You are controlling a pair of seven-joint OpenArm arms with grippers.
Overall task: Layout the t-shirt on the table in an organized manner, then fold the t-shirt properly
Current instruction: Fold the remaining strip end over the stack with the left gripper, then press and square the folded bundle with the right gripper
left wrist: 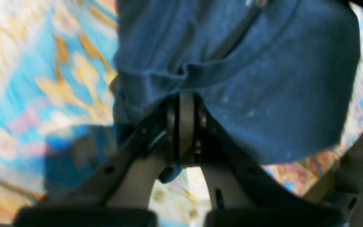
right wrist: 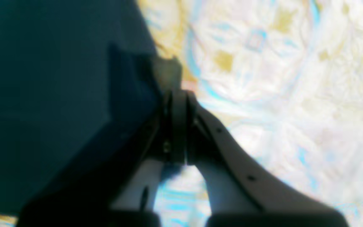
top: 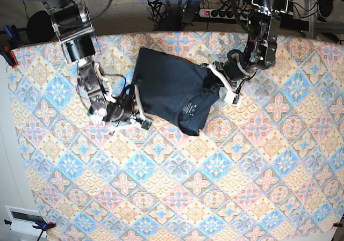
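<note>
The t-shirt [top: 174, 93] is held up over the table [top: 215, 187], spread between both pincers. The left gripper [left wrist: 181, 104] is clamped on a soft blue fold. The right gripper [right wrist: 178, 101] pinches its edge. It looks light and floppy, so corners look best to hold.

Left gripper [left wrist: 181, 104] jaws pressed together on the t-shirt [top: 174, 88] hem, right gripper [right wrist: 178, 101] likewise clamped on its opposite edge, both arms reaching low from either side of the t-shirt
</note>
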